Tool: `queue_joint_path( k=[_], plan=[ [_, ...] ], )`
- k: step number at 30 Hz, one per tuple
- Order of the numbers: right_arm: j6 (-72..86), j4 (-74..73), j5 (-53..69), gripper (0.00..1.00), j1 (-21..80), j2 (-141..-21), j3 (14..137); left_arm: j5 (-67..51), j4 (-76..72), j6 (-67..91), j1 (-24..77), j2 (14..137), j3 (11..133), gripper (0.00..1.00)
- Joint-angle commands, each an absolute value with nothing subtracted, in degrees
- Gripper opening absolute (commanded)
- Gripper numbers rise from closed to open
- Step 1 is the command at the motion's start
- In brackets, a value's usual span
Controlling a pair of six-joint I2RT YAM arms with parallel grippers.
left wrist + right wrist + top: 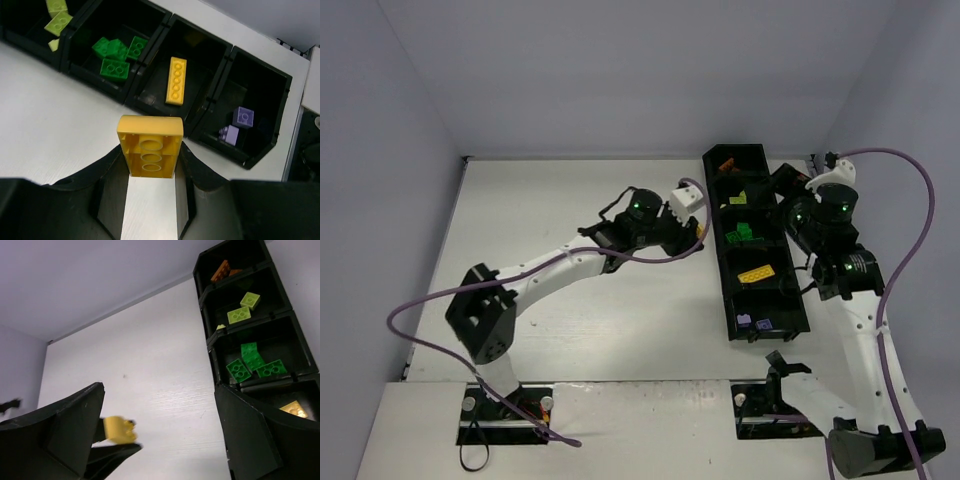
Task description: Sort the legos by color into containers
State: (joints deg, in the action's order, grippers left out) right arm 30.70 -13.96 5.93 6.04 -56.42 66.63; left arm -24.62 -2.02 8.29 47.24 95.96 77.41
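The black five-compartment tray [796, 300] holds orange-brown [725, 163], lime [738, 197], green [740, 235], yellow [756, 273] and lilac [753, 322] legos, one color per compartment. My left gripper [150, 150] is shut on a yellow brick [150, 145], hollow underside toward the camera, above the table just left of the yellow compartment [176, 80]. In the top view the left gripper [692, 232] is at the tray's left wall. My right gripper [160, 390] is open and empty; in the top view it [788, 200] is at the tray's right side. The held brick [119, 430] also shows, blurred, in the right wrist view.
White table [570, 200] with grey walls on three sides. The tray stands at the right of the table, its long axis running far to near. Purple cables [900, 200] loop off both arms.
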Motion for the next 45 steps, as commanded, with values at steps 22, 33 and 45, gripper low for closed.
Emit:
queue_joint_path(
  k=[22, 33, 45],
  plan=[
    [28.13, -15.64, 11.25, 0.95, 5.89, -41.57, 66.36, -16.79, -11.43, 12.66, 56.34, 124.63, 107.14, 0.43],
    [23.03, -16.26, 11.25, 1.0, 6.41, -38.5, 67.5, -12.66, -14.59, 18.54, 57.22, 118.75, 99.07, 0.67],
    [14.24, -16.35, 7.56, 1.0, 9.22, -31.3, 68.29, 3.22, -4.26, 28.55, 56.87, 98.1, 83.94, 0.69]
  ],
)
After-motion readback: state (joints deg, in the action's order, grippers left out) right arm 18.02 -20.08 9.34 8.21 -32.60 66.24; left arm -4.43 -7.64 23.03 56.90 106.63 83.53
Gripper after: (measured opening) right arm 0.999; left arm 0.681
